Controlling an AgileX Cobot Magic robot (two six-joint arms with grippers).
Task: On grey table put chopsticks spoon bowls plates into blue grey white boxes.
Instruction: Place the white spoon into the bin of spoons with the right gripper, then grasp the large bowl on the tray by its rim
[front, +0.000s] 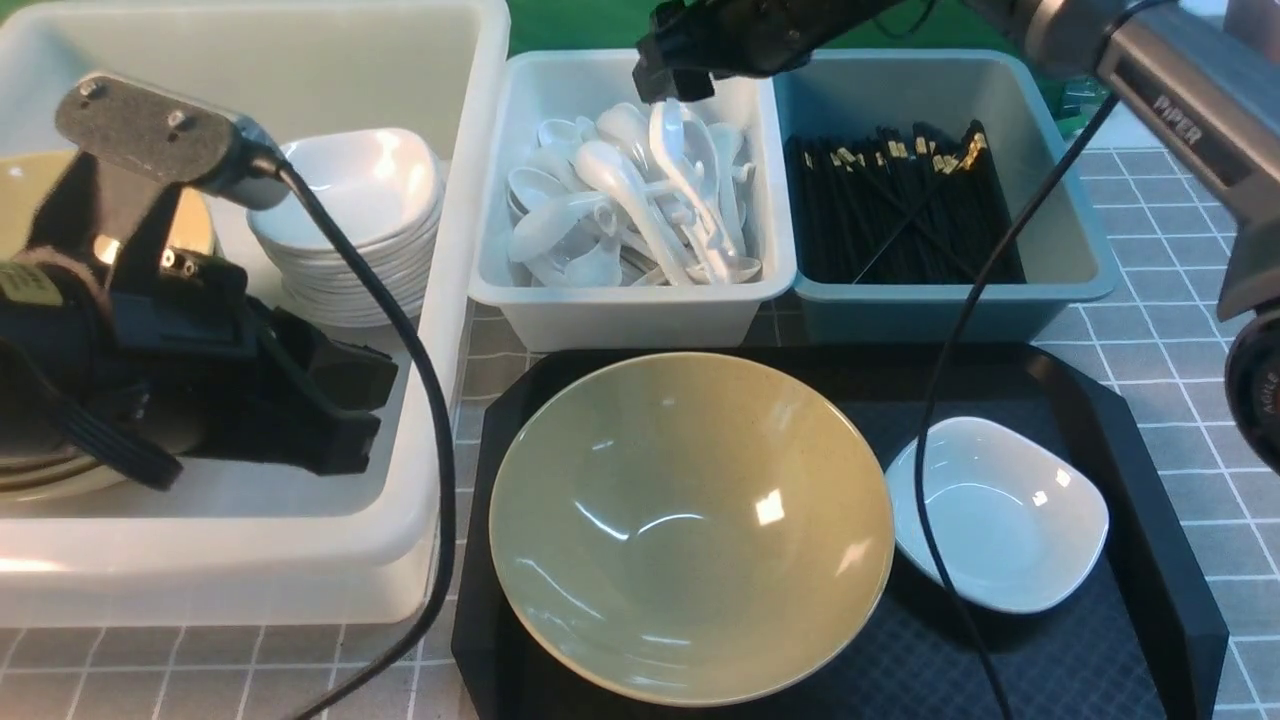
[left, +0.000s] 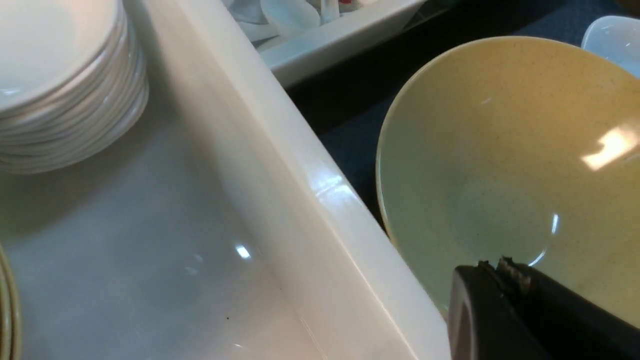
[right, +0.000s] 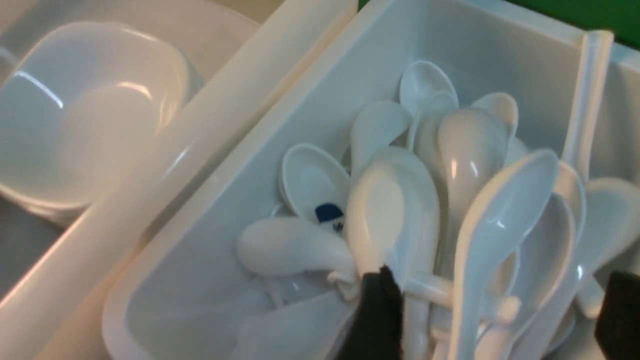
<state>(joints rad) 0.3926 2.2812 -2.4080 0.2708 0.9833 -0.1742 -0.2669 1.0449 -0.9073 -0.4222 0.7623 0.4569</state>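
Observation:
A large yellow-green bowl (front: 690, 525) and a small white dish (front: 1000, 512) sit on a black tray (front: 1150, 480). My left gripper (front: 365, 415) is shut and empty, held up over the big white box (front: 460, 330) near its right wall. In the left wrist view its closed tips (left: 500, 265) show in front of the bowl (left: 505, 150). My right gripper (front: 675, 85) hangs open over the white spoon box (front: 640, 310). In the right wrist view its fingers (right: 380, 305) stand wide apart above the heap of white spoons (right: 395, 210). Black chopsticks (front: 900, 210) lie in the blue-grey box (front: 1080, 240).
The big white box holds a stack of white dishes (front: 360, 230), and yellow-green bowls (front: 40, 480) under my left arm. The arms' black cables (front: 420, 400) hang across the box wall and the tray. The grey gridded table (front: 1180, 330) shows at the right.

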